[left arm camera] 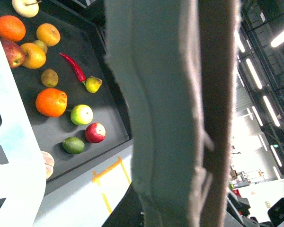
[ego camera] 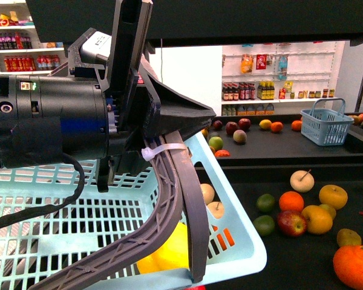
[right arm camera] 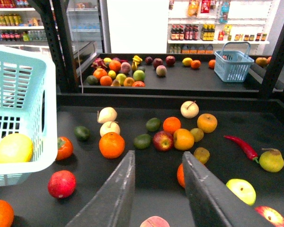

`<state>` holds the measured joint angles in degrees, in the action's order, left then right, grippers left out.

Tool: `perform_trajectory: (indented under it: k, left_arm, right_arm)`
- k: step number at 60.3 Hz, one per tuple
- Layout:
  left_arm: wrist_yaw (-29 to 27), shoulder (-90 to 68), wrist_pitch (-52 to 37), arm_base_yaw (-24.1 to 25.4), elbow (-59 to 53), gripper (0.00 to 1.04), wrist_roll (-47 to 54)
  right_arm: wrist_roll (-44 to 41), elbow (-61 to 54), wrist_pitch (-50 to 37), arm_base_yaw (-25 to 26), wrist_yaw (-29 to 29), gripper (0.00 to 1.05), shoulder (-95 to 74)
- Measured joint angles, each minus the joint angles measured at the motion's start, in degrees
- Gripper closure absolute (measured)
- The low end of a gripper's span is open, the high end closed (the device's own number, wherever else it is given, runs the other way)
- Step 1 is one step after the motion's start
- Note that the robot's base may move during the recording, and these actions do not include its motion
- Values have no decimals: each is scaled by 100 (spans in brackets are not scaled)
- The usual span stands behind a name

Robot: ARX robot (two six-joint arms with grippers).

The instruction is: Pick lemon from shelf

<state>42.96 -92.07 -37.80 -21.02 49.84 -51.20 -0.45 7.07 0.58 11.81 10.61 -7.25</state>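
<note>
The lemon [ego camera: 169,251], bright yellow and smooth, lies inside the light-blue basket [ego camera: 242,241]. It also shows in the right wrist view [right arm camera: 13,147] through the basket's open top. My left gripper [ego camera: 163,130] is shut on the basket's grey handle [ego camera: 190,205] and holds the basket over the black shelf tray [ego camera: 302,254]. In the left wrist view the basket's grey handle fills the middle. My right gripper [right arm camera: 159,153] is open and empty above the shelf tray [right arm camera: 146,184], to the right of the basket.
Oranges [right arm camera: 111,144], apples [right arm camera: 163,140], limes [right arm camera: 142,141] and a red chili [right arm camera: 244,146] lie loose on the tray. A small blue basket [right arm camera: 233,64] stands on the far tray. Black uprights [right arm camera: 61,47] flank the shelf. White bottle shelves line the back wall.
</note>
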Motion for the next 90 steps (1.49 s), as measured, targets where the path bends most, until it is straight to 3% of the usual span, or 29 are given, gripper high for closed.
perform_trajectory:
  k: [5, 11, 67, 90]
  left_arm:
    - [-9, 0, 0, 0, 0, 98, 13]
    - [-9, 0, 0, 0, 0, 98, 13]
    - [4, 0, 0, 0, 0, 98, -2]
    - [0, 0, 0, 0, 0, 98, 0]
  right_arm:
    - [2, -20, 59, -737, -844, 88, 98]
    - [-11, -52, 57, -1115, -975, 103, 170]
    - [17, -619, -42, -1161, -1043, 102, 688]
    - [17, -619, -42, -1161, -1043, 39, 688]
